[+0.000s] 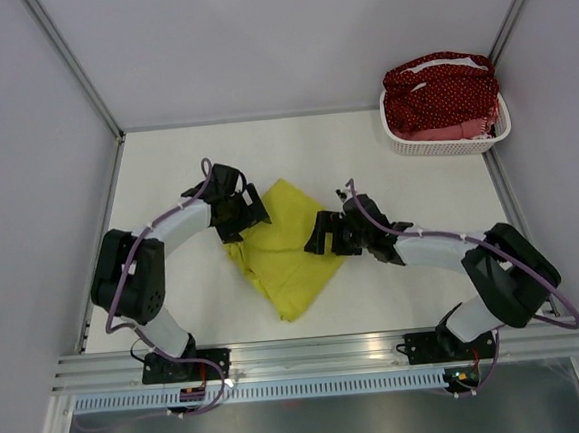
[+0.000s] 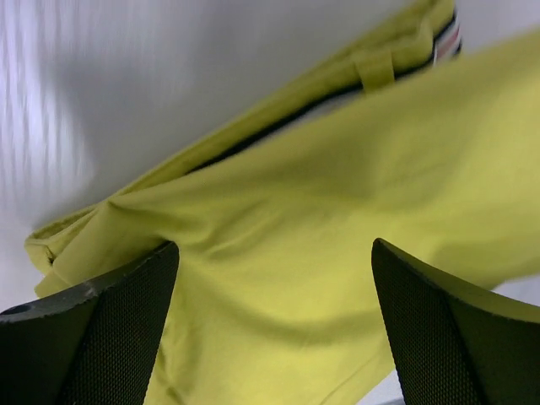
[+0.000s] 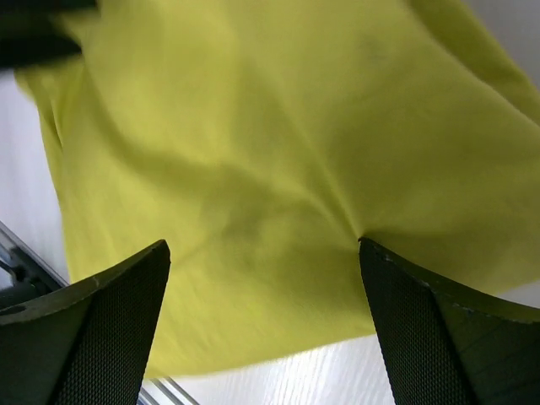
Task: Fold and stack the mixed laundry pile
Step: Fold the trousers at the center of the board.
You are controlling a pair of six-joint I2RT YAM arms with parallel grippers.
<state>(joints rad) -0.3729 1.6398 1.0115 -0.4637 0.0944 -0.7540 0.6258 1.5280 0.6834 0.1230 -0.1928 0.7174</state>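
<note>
The yellow-green garment [image 1: 285, 267] lies flat on the table [image 1: 165, 166], directly between the two grippers. Its long axis runs from the far side to the near edge, with one corner pointing at the arm bases. The left gripper [image 1: 252, 217] sits over its far-left edge with its jaws spread wide and nothing in them. In the left wrist view the cloth fills the gap between the fingers [image 2: 110, 329], and the striped band [image 2: 447, 38] runs diagonally just past the fingertips. The right gripper [image 1: 319, 236] is at the right-hand corner, jaws also wide apart and empty, with cloth spreading ahead of them. The dark red white-dotted cloth [image 1: 440, 94] fills the white basket [image 1: 449, 146], well beyond the right jaws.
</note>
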